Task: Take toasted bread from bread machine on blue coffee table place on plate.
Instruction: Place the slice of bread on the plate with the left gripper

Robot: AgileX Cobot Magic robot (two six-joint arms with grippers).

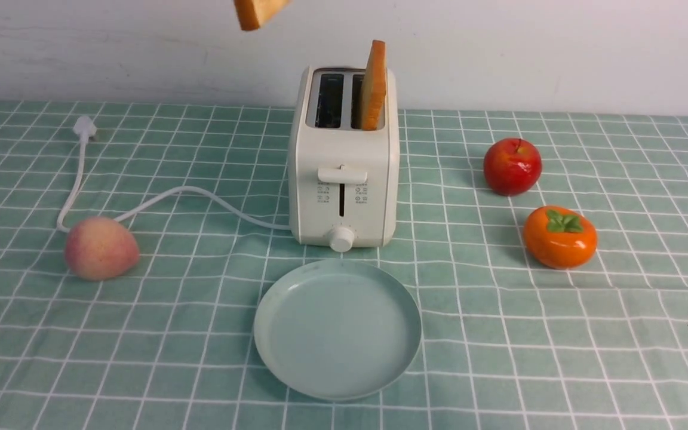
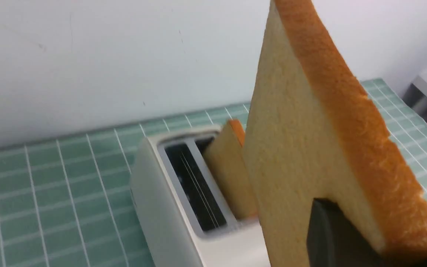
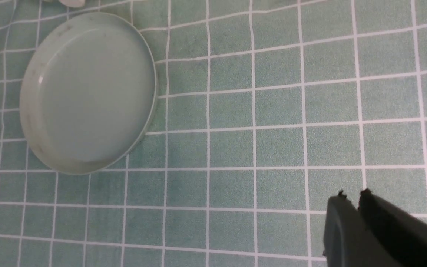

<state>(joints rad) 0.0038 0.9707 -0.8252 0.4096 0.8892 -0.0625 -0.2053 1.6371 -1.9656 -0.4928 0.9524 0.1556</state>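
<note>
The cream-white bread machine (image 1: 343, 173) stands mid-table on the blue coffee table (image 1: 559, 358). One slice of toasted bread (image 1: 374, 85) stands in its right slot; the left slot is empty. A second slice (image 1: 257, 12) hangs high at the top edge of the front view, left of the machine. In the left wrist view my left gripper (image 2: 350, 237) is shut on this slice (image 2: 310, 148), above the bread machine (image 2: 184, 207) and the other slice (image 2: 228, 167). The plate (image 1: 337, 328) lies empty before the machine; it also shows in the right wrist view (image 3: 87, 92). My right gripper (image 3: 352, 194) is shut and empty, low at the table's right side.
A peach (image 1: 101, 248) lies left of the machine by the white power cord (image 1: 200, 194) and plug (image 1: 85, 127). A red apple (image 1: 512, 166) and an orange persimmon (image 1: 560, 236) lie to the right. A white wall stands behind the table.
</note>
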